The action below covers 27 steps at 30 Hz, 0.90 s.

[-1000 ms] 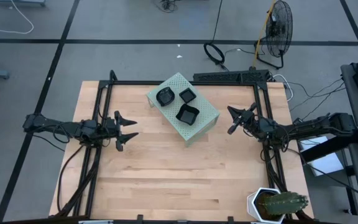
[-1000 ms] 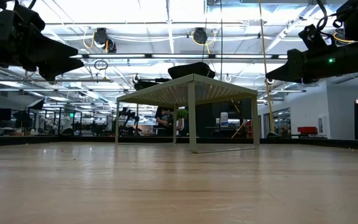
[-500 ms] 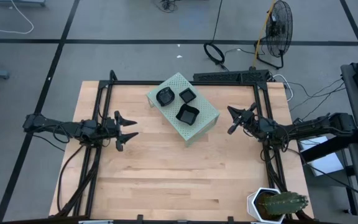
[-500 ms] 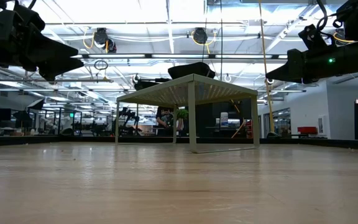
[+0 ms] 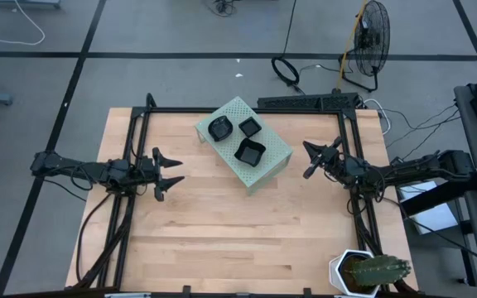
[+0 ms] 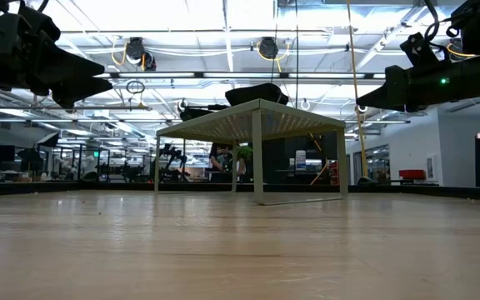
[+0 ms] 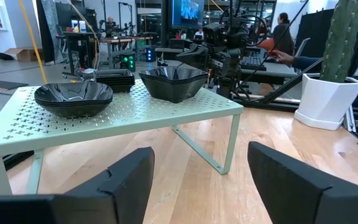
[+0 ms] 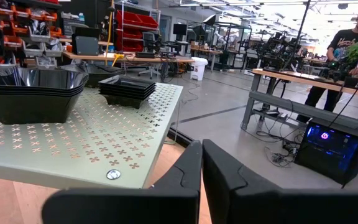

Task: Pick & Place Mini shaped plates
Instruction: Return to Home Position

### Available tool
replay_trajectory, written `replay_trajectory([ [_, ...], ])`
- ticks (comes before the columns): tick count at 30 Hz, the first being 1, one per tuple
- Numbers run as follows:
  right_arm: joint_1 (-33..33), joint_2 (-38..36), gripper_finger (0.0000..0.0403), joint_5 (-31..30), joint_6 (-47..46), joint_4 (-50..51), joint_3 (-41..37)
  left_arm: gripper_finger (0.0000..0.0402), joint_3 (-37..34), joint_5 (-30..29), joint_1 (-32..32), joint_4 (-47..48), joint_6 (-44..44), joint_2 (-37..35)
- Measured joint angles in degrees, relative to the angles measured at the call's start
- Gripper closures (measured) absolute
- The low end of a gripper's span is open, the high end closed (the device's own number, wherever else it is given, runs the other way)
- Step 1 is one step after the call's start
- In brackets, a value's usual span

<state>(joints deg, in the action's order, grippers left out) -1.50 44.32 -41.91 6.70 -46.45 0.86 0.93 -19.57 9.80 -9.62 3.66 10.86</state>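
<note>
A robotics lab: workbenches (image 8: 291,77), red parts bins (image 8: 135,22), monitors (image 7: 188,11).

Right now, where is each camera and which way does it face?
High view: above the table, facing straight down; both arms, left gripper and right gripper flanking the green shelf.
Low view: at tabletop height, facing level across at the shelf; arm ends in top corners.
Left wrist view: on the left arm, facing the shelf's plates; own fingers apart.
Right wrist view: on the right arm, facing the shelf; own fingers together.
Shared: both wrist views show the wavy square stack.
</note>
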Motion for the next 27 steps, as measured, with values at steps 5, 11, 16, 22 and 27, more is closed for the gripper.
replay_trajectory([
  [5,0.00,0.00,0.0399,0.01,0.00,0.01,0.00,0.0133,0.00,0.00,-0.02,-0.01,0.00,0.01],
  [11,-0.02,0.00,0.0399,0.01,0.00,0.00,-0.02,0.0142,0.00,0.00,-0.01,0.00,0.00,0.00],
  [16,-0.02,0.01,0.0399,0.01,0.00,0.00,-0.01,0.0151,0.00,-0.01,0.00,0.01,0.00,0.01],
  [22,-0.02,0.00,0.0399,0.01,0.00,0.00,-0.01,0.0149,0.00,0.00,-0.01,0.01,0.00,0.00],
  [27,-0.01,0.00,0.0399,0.00,0.00,0.01,-0.02,0.0137,0.00,0.00,-0.01,0.01,0.00,0.01],
])
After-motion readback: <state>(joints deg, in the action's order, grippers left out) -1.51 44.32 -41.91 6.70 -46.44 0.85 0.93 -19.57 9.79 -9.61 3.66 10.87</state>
